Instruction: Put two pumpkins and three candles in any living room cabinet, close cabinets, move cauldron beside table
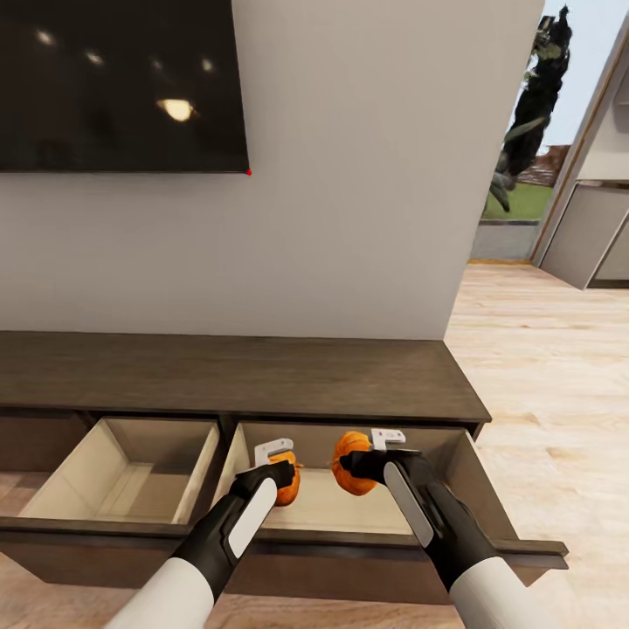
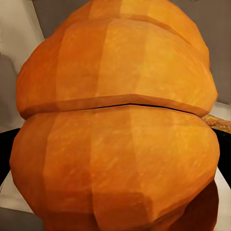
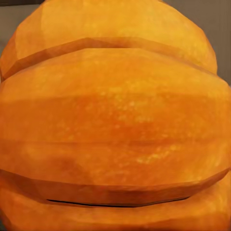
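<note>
Head view: our left claw (image 1: 281, 467) grips one pumpkin (image 1: 287, 486), our right claw (image 1: 377, 454) the other pumpkin (image 1: 351, 463), both over the cabinet (image 1: 262, 376)'s open right drawer (image 1: 489, 498).

Wrist views: ribbed rinds look rigid, light, slippery; we judge mid-belly holds safest.

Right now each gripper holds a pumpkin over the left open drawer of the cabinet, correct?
Not quite. In the head view the left gripper and right gripper hold their pumpkins over the right open drawer of the cabinet, not the left drawer.
</note>
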Robot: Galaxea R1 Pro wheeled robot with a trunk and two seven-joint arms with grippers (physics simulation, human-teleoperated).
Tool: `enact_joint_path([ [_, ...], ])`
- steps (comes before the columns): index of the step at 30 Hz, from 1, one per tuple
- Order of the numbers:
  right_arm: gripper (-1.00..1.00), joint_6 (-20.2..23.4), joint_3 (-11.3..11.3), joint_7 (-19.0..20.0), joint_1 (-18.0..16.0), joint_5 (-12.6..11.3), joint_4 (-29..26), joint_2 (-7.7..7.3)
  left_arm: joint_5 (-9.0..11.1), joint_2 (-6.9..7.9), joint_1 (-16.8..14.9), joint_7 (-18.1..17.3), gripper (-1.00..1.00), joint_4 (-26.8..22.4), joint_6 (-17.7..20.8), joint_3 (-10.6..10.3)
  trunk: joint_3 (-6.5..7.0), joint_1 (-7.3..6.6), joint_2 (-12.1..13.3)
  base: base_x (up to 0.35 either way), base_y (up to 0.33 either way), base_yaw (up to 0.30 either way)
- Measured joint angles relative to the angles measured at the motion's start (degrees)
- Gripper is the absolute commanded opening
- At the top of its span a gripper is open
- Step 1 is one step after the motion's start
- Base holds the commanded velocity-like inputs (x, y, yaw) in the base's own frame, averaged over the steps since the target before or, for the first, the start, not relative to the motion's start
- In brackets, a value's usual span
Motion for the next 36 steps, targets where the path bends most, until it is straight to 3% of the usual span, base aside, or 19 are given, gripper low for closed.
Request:
enact_joint_path([
  [11, -1.0, 0.1, 0.0, 0.0, 0.0, -0.1, 0.4, -0.09, -0.1, 0.01, 0.0, 0.0, -1.0, -0.5, 0.0, 0.0, -2.43, 0.29, -0.1, 0.0, 0.0, 0.0],
  [23, -1.0, 0.1, 0.0, -0.1, 0.0, 0.0, 2.4, -0.09, -0.2, 0.01, 0.0, 0.1, -1.0, -1.6, 0.0, 0.0, -3.1, 0.36, -0.2, 0.0, 0.0, 0.0],
  [31, -1.0, 0.0, 0.0, -0.1, 0.0, 0.0, 2.5, -0.09, -0.1, 0.01, 0.0, 0.0, -1.0, -1.8, 0.0, 0.0, -4.87, 0.57, -0.3, 0.0, 0.0, 0.0],
  [36, -1.0, 0.0, 0.0, -0.1, 0.0, 0.0, 2.5, -0.09, -0.1, 0.01, 0.0, 0.0, -1.0, -1.8, 0.0, 0.0, -4.88, 0.57, -0.3, 0.0, 0.0, 0.0],
])
